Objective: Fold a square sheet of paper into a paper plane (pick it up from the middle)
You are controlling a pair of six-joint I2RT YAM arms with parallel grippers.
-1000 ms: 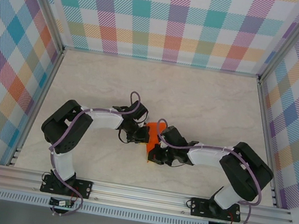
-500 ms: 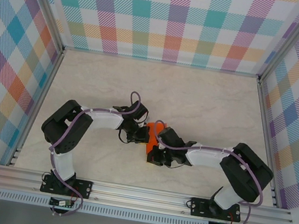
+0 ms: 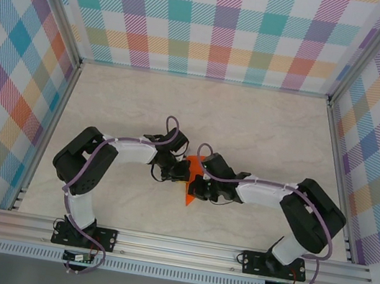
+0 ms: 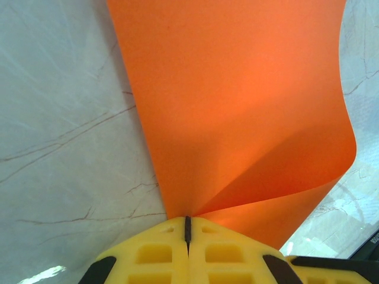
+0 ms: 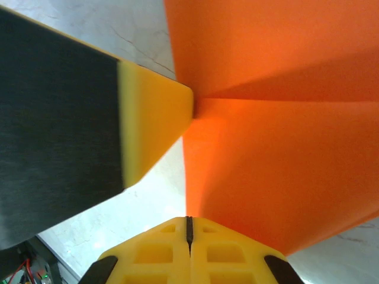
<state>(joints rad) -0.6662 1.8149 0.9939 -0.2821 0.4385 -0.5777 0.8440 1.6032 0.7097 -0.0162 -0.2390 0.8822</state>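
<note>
The square sheet of paper (image 3: 186,194) is bright orange and hangs bent between my two grippers, just above the table's middle front. One corner of it points toward the near edge. My left gripper (image 3: 179,173) is shut on the sheet's left side. In the left wrist view the paper (image 4: 237,106) fans out from the closed jaws of the left gripper (image 4: 188,226) with a crease running to the right. My right gripper (image 3: 199,186) is shut on the sheet from the right. From the right gripper (image 5: 189,226) the paper (image 5: 278,154) rises to a left gripper finger (image 5: 155,121). The paper plane is out of view.
The pale marble table (image 3: 264,133) is walled by checked panels (image 3: 217,23) at the back and both sides. An aluminium rail (image 3: 180,246) with both arm bases runs along the near edge. The two arms meet close together in front of the bases.
My right gripper has moved a little farther from the near edge and toward the left gripper, carrying its side of the paper. The sheet's lower corner now hangs free below. The left arm has stayed put.
</note>
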